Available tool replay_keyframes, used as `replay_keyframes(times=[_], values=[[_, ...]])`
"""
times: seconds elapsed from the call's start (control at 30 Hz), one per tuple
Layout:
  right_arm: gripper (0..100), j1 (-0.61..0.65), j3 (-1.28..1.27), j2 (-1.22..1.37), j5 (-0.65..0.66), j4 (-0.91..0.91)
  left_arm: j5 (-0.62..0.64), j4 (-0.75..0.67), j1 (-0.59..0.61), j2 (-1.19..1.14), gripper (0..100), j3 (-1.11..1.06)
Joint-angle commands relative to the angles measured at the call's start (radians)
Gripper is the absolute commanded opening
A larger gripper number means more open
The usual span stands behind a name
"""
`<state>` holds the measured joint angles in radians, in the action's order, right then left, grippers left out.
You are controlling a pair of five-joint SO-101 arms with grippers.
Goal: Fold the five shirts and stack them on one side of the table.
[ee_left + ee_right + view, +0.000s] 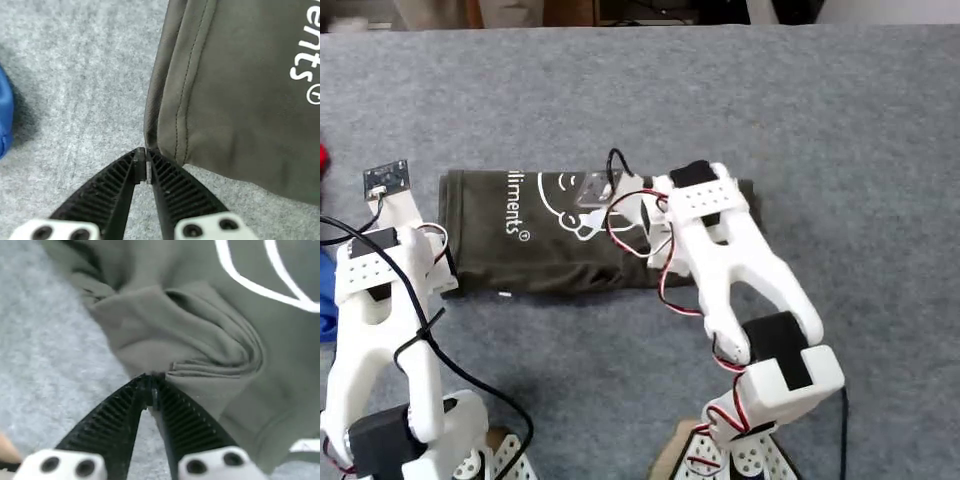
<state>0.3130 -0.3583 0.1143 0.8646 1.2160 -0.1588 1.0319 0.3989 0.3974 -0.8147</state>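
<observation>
One olive shirt (550, 235) lies on the grey desk (820, 120), folded into a long band but seemingly not finished, and no stack has been started. The left end effector (145, 162) pinches its corner hem. The right end effector (150, 385) is clamped on bunched fabric at the other end. White lettering and a line drawing are printed on the shirt.

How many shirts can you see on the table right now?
1 for sure: the olive shirt lies folded mid-table. Blue fabric at the high view's left edge may be another, mostly cut off.
</observation>
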Motion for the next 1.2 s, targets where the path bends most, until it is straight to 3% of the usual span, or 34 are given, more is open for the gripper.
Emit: replay_keyframes(times=[0.0,0.3,0.67,0.93,1.17], values=[[0.5,-0.09,0.053,-0.016,-0.005,-0.032,0.005,-0.012,-0.005,0.022,2,0.006],[0.7,-0.202,0.361,0.174,0.021,-0.011,0.005,-0.011,-0.009,0.022,2,0.005],[0.5,-0.205,0.727,0.217,0.043,0.334,0.003,-0.006,-0.003,0.024,2,0.005],[0.5,-0.051,0.553,0.059,0.023,0.433,0.003,-0.006,-0.003,0.022,2,0.005],[0.5,-0.018,0.214,-0.047,-0.051,0.138,0.002,-0.006,-0.002,0.024,2,0.005]])
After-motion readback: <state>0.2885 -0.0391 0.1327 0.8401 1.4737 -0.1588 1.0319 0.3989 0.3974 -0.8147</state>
